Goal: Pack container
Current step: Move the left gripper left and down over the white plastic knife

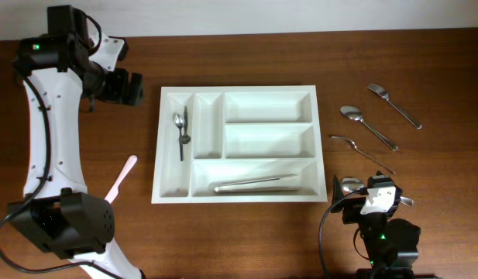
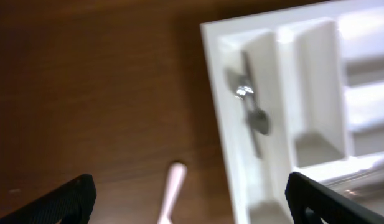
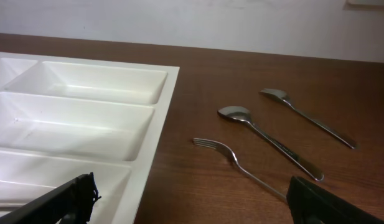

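Left pincer [image 2: 190,186], spread and empty: centre it over the pink utensil [image 2: 172,190] just ahead, descend squarely, pinch across the handle, avoiding the tray [image 2: 216,93] on its right.

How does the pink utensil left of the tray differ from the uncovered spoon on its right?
The pink utensil is pale, the spoon shiny metal. The pink utensil lies left of the tray, the spoon right. Seen from above, the pink utensil slants down-left, the spoon down-right. Both lie on the table, outside the tray.
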Robot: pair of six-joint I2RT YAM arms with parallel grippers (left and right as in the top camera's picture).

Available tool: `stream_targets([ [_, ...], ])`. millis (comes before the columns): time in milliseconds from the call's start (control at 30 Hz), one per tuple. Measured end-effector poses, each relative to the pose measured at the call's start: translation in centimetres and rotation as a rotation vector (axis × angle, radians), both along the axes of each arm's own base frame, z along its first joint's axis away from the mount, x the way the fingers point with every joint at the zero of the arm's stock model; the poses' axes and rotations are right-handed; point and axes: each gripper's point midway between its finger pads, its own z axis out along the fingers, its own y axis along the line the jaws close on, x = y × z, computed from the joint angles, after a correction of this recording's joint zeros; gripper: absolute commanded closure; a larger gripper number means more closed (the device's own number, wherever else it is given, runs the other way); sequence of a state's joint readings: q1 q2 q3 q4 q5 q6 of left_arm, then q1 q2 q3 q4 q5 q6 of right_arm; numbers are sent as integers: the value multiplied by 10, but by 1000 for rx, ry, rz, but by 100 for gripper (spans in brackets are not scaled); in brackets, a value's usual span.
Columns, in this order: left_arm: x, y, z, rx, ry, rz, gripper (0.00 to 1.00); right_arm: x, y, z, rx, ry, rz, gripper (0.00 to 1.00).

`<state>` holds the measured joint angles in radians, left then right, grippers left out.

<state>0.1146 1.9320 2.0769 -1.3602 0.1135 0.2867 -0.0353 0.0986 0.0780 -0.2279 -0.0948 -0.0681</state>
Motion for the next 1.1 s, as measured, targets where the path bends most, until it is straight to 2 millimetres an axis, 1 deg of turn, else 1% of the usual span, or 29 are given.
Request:
stream_targets([
  [67,2,11,2,53,-23,22,1,0,0,0,0,0,0,1],
  [167,2,21,4,106,-54,45,1,0,0,0,0,0,0,1],
  [233,1,25,4,130,-86,56,1,0,0,0,0,0,0,1],
  [367,-9,29,0,167,-134,73,1,0,0,0,0,0,0,1],
  [433,-21,31,-8,184,-126,80,1,0,0,0,0,0,0,1],
  [567,-60,33,-30,206,-78,92,1,0,0,0,1,0,0,1],
  [633,-78,36,-34,216,-68,105,1,0,0,0,0,0,0,1],
  [733,-101,43,-29,229,-88,136,1,0,0,0,0,0,0,1],
  [800,-115,47,-20,237,-121,158,0,0,0,0,0,0,0,1],
  [900,-139,52,2,252,-197,195,0,0,0,0,0,0,0,1],
  [967,-153,54,11,259,-229,214,1,0,0,0,0,0,0,1],
  [1033,-167,55,9,262,-235,229,1,0,0,0,0,0,0,1],
  [1100,-177,55,-4,261,-211,235,1,0,0,0,0,0,0,1],
])
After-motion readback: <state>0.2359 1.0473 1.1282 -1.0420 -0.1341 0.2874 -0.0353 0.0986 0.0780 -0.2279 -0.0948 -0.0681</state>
